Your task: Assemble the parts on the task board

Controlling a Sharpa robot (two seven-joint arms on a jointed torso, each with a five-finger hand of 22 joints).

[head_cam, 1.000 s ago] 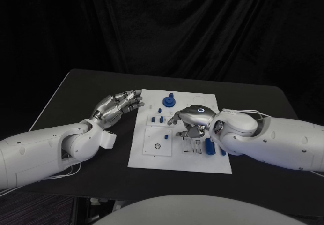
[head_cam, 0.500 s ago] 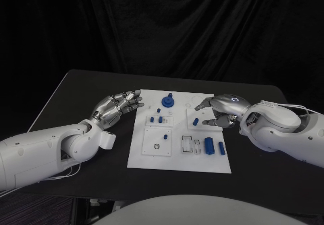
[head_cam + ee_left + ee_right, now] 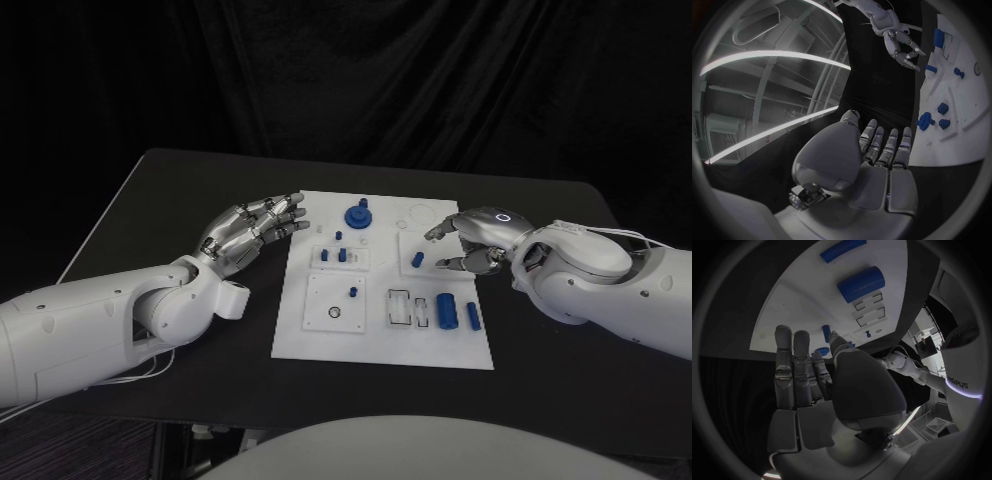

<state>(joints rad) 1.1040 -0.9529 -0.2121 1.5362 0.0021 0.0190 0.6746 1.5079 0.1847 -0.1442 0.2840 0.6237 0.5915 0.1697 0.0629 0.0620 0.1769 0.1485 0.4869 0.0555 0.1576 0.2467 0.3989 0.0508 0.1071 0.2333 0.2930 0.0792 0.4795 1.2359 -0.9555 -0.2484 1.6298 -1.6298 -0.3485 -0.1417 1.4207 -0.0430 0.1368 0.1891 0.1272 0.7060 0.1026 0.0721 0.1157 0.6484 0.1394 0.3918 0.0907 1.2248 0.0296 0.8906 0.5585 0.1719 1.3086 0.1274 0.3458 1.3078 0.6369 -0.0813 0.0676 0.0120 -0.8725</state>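
The white task board (image 3: 378,342) lies in the middle of the table. On it I see a blue knob (image 3: 359,216), two small blue pegs (image 3: 335,256), a blue peg (image 3: 418,258), a blue cylinder (image 3: 447,308) and a blue bar (image 3: 475,314). My right hand (image 3: 469,241) hovers over the board's far right part, its fingers curved and apart, just right of the blue peg, holding nothing. The right wrist view shows the cylinder (image 3: 861,283) and the bar (image 3: 842,250) beyond its fingers (image 3: 795,365). My left hand (image 3: 257,226) is open, its straight fingers by the board's left edge (image 3: 939,145).
White rectangular insets (image 3: 408,310) with empty slots sit in the near half of the board. Black table (image 3: 173,200) surrounds the board, with free room to its left, right and front. A dark curtain hangs behind the table.
My right hand has moved from over the board's middle to its far right part and has nearly settled there. The blue peg it covered now shows. The left hand has not moved.
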